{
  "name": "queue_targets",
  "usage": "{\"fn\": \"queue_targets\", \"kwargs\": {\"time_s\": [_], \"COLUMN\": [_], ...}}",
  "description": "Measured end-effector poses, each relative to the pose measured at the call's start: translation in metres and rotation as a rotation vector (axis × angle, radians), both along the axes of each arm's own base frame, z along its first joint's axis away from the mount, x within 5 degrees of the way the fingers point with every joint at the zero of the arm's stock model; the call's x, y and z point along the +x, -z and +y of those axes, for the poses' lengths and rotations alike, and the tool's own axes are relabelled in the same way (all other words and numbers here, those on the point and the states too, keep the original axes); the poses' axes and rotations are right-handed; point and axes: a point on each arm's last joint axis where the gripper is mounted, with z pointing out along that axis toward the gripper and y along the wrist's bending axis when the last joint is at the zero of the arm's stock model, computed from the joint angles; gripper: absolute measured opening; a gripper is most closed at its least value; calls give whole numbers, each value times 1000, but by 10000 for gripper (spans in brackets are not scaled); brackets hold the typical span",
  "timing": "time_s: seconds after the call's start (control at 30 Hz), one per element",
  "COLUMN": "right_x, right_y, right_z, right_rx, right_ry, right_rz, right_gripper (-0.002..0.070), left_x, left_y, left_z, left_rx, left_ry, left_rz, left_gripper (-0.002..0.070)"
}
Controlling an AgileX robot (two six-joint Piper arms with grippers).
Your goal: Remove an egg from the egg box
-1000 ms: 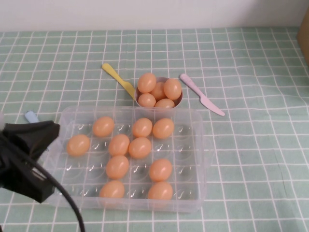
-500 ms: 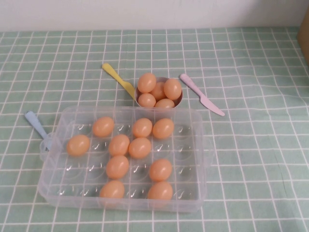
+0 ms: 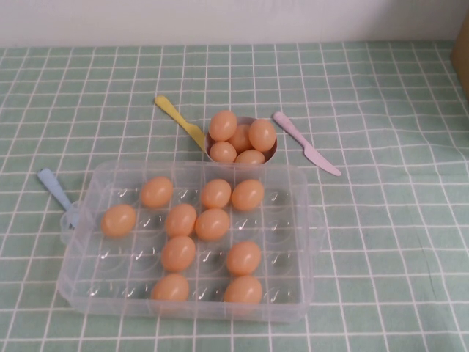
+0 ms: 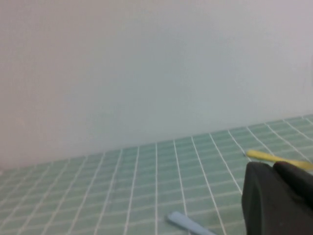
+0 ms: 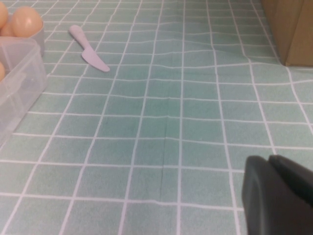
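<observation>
The clear plastic egg box [image 3: 299, 220] lies on the checked cloth at the front centre of the high view, with several orange-tan eggs in its wells, one egg [image 3: 212, 224] near the middle. Its corner shows in the right wrist view [image 5: 19, 83]. Neither arm shows in the high view. My left gripper [image 4: 275, 165] shows only in the left wrist view, shut and empty, above the cloth and away from the box. My right gripper [image 5: 269, 159] shows only in the right wrist view, shut and empty, over bare cloth to the right of the box.
A small round bowl [image 3: 272, 154] holding several eggs stands just behind the box. A yellow utensil [image 3: 179, 121] lies to its left, a pink knife [image 3: 308, 150] to its right, and a blue spoon [image 3: 55, 189] at the box's left. A brown box [image 5: 288, 29] stands far right.
My left arm, at the box's front left corner one second ago, has drawn back out of the high view and uncovered the blue spoon. The eggs and box have not moved.
</observation>
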Motion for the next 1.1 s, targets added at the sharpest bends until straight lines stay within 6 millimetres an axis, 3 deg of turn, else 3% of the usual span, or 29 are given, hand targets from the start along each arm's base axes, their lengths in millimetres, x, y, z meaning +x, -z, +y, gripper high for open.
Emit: {"fn": "queue_targets", "kwargs": {"time_s": [0.4, 1.1], "right_x": [0, 0], "right_y": [0, 0], "right_z": [0, 0], "right_rx": [0, 0], "right_ry": [0, 0], "right_rz": [0, 0], "right_gripper": [-17, -17], "left_x": [-2, -2], "left_y": [43, 46], "left_z": [1, 1], "left_rx": [-26, -20], "left_ry": [-9, -12], "left_rz": [430, 457], "left_gripper": [-3, -3]}}
